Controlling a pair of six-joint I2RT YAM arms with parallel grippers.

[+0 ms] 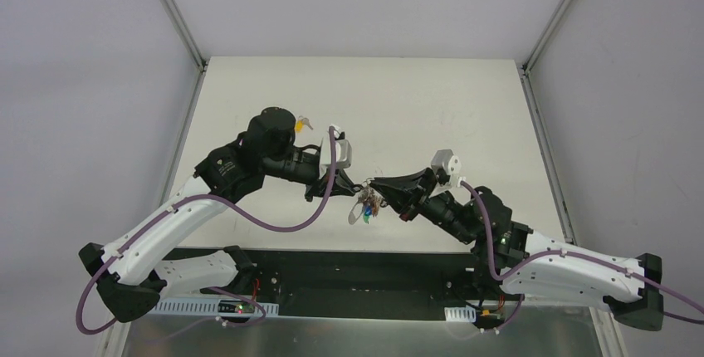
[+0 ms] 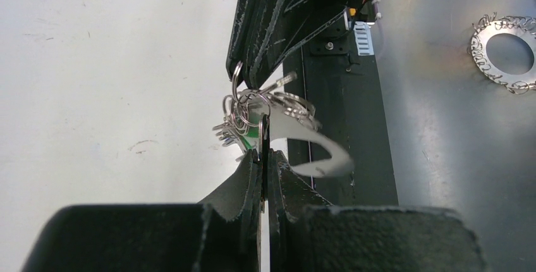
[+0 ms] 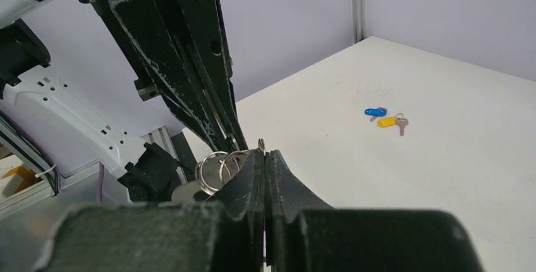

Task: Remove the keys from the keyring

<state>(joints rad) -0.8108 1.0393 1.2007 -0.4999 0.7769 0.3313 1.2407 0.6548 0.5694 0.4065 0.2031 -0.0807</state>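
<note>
Above the table [image 1: 432, 108], left gripper [image 2: 264, 156] and right gripper [image 3: 264, 155] both clamp the keyring [image 2: 243, 111]; blue key [image 3: 375, 112] and yellow key [image 3: 385, 121] lie far off.

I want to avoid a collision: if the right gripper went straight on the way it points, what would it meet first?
Probably the left gripper, which holds the same keyring just ahead of the right gripper, their tips nearly meeting. The exact gap is unclear, but only the keyring lies between them.
</note>
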